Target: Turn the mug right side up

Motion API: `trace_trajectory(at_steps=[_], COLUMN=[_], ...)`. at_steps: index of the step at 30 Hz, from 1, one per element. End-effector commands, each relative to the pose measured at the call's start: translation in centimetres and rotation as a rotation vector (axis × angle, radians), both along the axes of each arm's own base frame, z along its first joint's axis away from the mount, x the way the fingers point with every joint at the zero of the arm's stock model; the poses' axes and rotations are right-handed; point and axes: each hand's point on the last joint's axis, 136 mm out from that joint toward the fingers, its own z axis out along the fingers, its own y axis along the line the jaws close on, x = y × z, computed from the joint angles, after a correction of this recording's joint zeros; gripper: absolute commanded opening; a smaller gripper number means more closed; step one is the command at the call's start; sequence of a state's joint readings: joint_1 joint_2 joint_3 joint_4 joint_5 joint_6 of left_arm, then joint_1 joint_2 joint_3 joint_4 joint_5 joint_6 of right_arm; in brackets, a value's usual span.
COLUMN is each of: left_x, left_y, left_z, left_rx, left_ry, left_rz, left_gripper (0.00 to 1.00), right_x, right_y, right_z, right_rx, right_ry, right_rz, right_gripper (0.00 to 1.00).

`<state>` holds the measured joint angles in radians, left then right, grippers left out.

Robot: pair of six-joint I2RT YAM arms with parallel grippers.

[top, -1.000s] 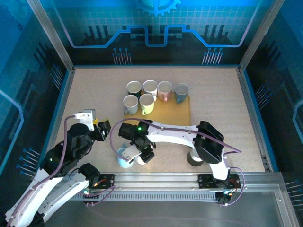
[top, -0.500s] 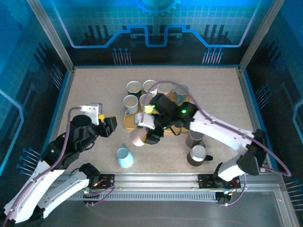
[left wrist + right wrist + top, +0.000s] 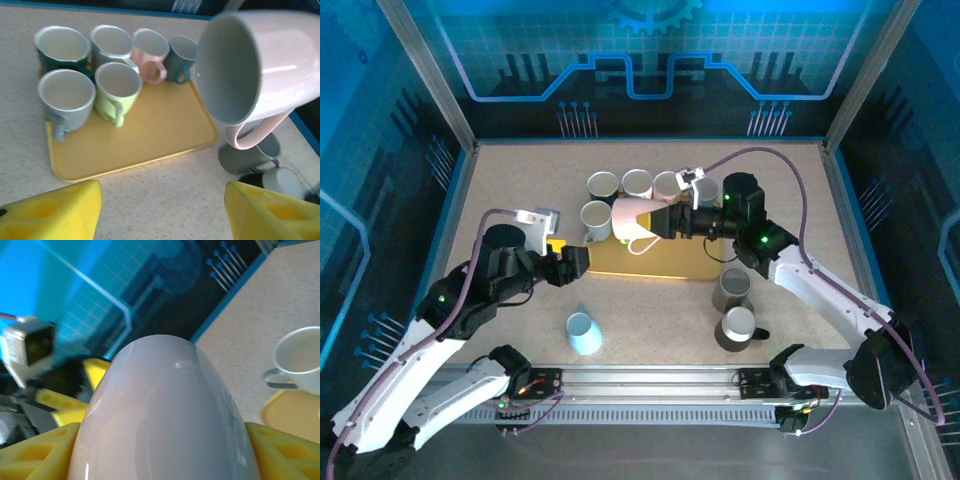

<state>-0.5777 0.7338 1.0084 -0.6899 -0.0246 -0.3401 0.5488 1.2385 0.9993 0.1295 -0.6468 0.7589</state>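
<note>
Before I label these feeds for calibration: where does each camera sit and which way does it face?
Top external: above and behind the arm bases, looking down on the table; both arms, left gripper and right gripper show.
Left wrist: on the left arm, facing the yellow tray and the mouth of the pink mug; its yellow fingers at bottom.
Right wrist: on the right arm, looking along the gripped pink mug toward the left gripper; its fingers flank the mug.
Shared: pink mug in all three; tray in top and left wrist.
</note>
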Motion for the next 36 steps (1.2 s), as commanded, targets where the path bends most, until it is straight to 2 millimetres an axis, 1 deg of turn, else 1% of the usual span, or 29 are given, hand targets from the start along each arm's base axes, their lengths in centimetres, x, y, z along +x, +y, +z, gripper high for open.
trace_trajectory(at_steps=[1, 3, 6, 14, 21, 30, 33, 36], left_x=[-0.6, -0.7, -0.9, -1.7, -2.3, -2.5, -2.8, -3.5], left_y=[-2.4, -3.2, -4.2, -4.3, -5.1, -5.8, -6.5, -7.3], left_z=[1.1, 0.9, 0.5, -0.4, -1.7, -2.7, -3.1, -3.6], left_rx=[-0.094, -0.114, -0.128, -0.094, -0.128, -0.154, -0.162, -0.128], left_ry=[0.003, 0.019, 0.038, 0.072, 0.116, 0.137, 0.14, 0.143], left_rz=[-0.119, -0.155, -0.209, -0.252, -0.291, -0.323, -0.357, -0.416], left_gripper=[0.68, 0.68, 0.7, 0.71, 0.73, 0.74, 0.75, 0.78], right_x=[-1.9, -1.9, -2.2, -2.2, -2.2, -2.0, -1.9, -1.8], right_y=[-0.4, -0.6, -0.8, -1.4, -1.3, -1.4, -1.3, -1.2], right_z=[6.1, 6.3, 6.6, 7.0, 6.8, 6.5, 6.5, 6.8], right_rx=[0.183, 0.19, 0.204, 0.254, 0.264, 0.268, 0.284, 0.303], right_ry=[-0.03, 0.004, 0.045, 0.102, 0.119, 0.127, 0.143, 0.153], right_rz=[0.052, 0.042, 0.053, 0.052, 0.055, 0.042, 0.046, 0.054], right_gripper=[0.1, 0.08, 0.08, 0.08, 0.08, 0.08, 0.08, 0.08])
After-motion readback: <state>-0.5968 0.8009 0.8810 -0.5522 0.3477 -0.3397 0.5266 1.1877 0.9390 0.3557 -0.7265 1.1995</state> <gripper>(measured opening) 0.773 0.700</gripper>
